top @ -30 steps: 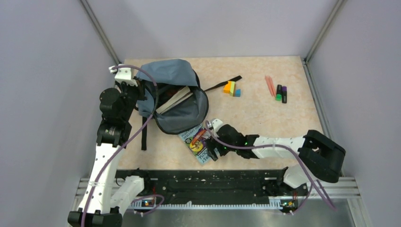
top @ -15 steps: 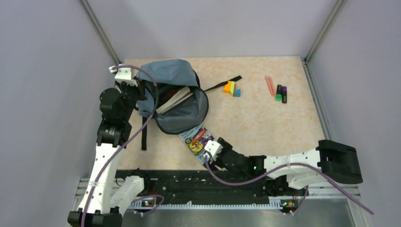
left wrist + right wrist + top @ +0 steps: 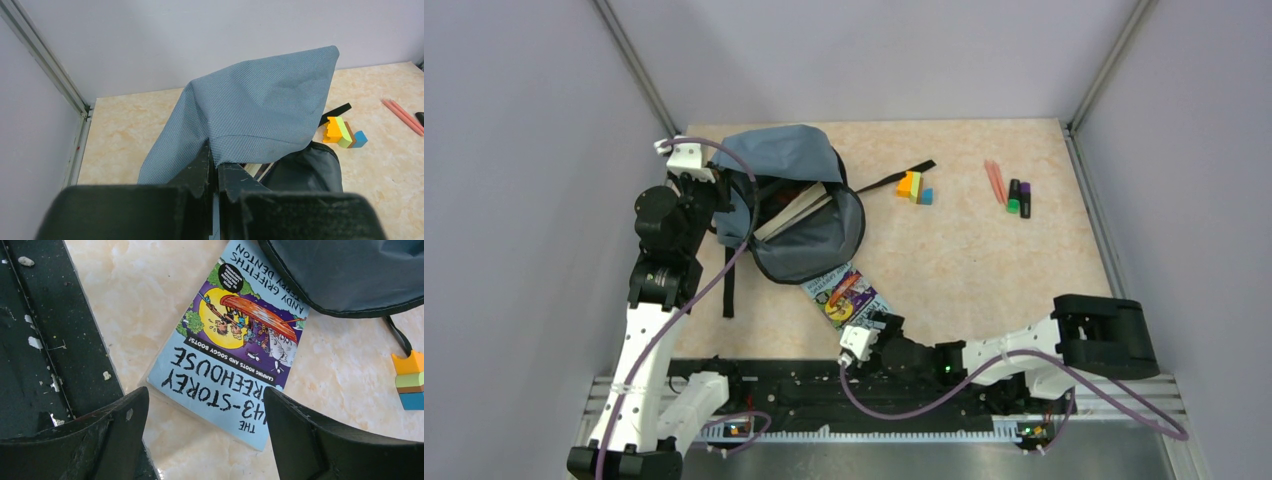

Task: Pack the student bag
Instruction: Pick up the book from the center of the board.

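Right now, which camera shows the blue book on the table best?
The right wrist view. The book takes up the middle of that frame and its title can be read; only one corner hides under the bag. The top view shows it small, just below the bag. The left wrist view does not show it.

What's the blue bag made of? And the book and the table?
Bag: woven cloth, matte; a fine weave and soft folds show. Book: paper with a smooth printed cover, probably a paperback since it looks thin. Table: hard, smooth top with a beige marble pattern; real stone or printed laminate, I can't tell.
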